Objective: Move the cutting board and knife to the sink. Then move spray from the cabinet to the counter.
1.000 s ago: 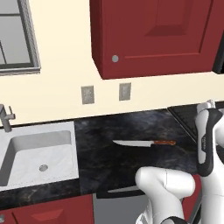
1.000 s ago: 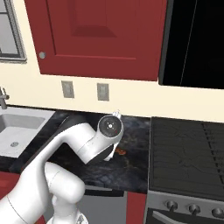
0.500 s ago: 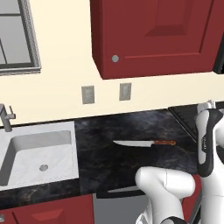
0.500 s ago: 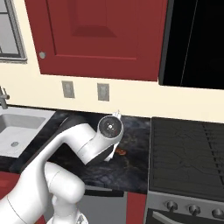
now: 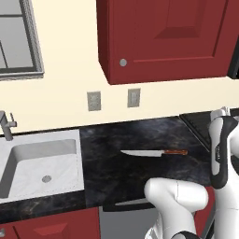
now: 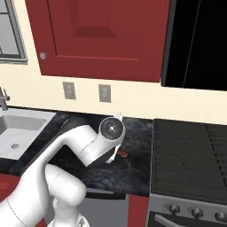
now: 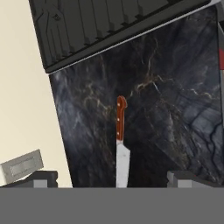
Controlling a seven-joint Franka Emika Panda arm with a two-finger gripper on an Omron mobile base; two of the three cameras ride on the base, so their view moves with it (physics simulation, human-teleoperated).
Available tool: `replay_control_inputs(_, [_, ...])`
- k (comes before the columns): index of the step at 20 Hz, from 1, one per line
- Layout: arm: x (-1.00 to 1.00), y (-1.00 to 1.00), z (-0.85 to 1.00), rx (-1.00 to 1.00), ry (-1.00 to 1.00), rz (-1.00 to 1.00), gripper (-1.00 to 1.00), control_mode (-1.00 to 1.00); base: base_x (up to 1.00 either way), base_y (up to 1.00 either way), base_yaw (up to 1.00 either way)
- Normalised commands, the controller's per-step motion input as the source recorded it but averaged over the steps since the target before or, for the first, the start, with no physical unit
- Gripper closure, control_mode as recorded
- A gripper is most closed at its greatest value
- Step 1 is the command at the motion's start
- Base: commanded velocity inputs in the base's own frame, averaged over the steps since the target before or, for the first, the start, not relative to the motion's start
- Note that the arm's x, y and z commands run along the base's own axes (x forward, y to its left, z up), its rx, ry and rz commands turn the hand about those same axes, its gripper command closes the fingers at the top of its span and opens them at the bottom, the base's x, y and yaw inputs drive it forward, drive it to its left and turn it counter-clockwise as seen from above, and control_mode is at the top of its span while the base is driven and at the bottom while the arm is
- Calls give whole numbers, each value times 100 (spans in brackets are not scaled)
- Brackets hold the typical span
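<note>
The counter (image 5: 140, 135) ran black and marbled along a cream wall, faint brown veins threading through it, red base cabinets (image 5: 51, 226) beneath. Two grey outlet plates (image 5: 94, 101) sat on the wall above it, and over them hung a red wall cabinet with a panelled door (image 5: 163, 37) and a round knob. A window (image 5: 16, 39) showed at far left above the sink, and a black stove top (image 6: 190, 155) butted against the counter's other end.

The knife (image 5: 154, 152) lay flat on the bare stone, about midway between sink and stove, silver blade pointing toward the sink, reddish-brown handle toward the stove. In the hand view it lay straight up the middle, handle farthest away, blade nearest the camera.

The sink (image 5: 39, 161) was a white basin in a white surround, round drain at the bottom, grey faucet (image 5: 6, 125) at its back edge; nothing could be seen lying in it.

The gripper (image 7: 111, 179) hung above the knife, fingertips (image 7: 43, 178) spread wide to either side of the blade, holding nothing.
</note>
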Motion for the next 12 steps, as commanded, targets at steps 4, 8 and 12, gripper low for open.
replay_control_inputs(4, [25,11,-10,0,11,-1,-100,-100,0,0,0])
replay_control_inputs(8, [34,7,-19,0,5,-1,-100,-100,0,0,0])
replay_control_inputs(12, [19,4,-25,0,7,-1,-100,-100,0,0,0])
